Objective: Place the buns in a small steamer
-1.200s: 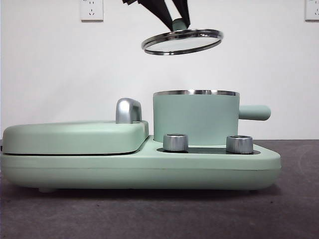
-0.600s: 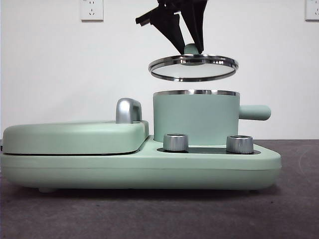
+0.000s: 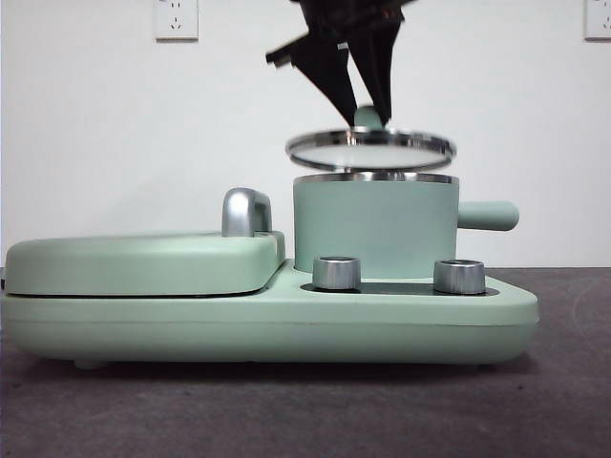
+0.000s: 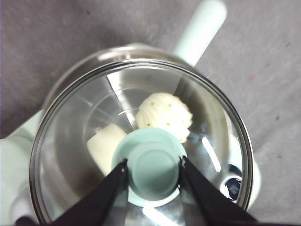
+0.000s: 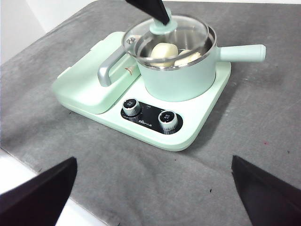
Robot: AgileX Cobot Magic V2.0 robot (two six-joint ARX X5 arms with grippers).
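The small steamer (image 3: 374, 229) stands on the right half of the mint-green cooker, its handle (image 3: 487, 216) pointing right. Both buns lie inside it: the ridged bun (image 4: 164, 115) and the smooth bun (image 4: 104, 147) show through the glass in the left wrist view. They also show in the right wrist view, ridged bun (image 5: 163, 50) and smooth bun (image 5: 189, 58). My left gripper (image 3: 368, 113) is shut on the green knob (image 4: 153, 165) of the glass lid (image 3: 370, 149), which hangs nearly level just above the pot's steel rim. My right gripper (image 5: 153, 188) hovers open, well back from the cooker.
The flat griddle lid (image 3: 143, 262) with its chrome handle (image 3: 245, 212) fills the cooker's left half. Two steel dials (image 3: 336, 272) (image 3: 459, 276) sit in front of the pot. The cooker base (image 3: 286, 329) rests on a grey mat (image 5: 263, 122).
The left gripper has come down and slightly right with the lid, from high above the pot to just over its rim. The lid has levelled out.
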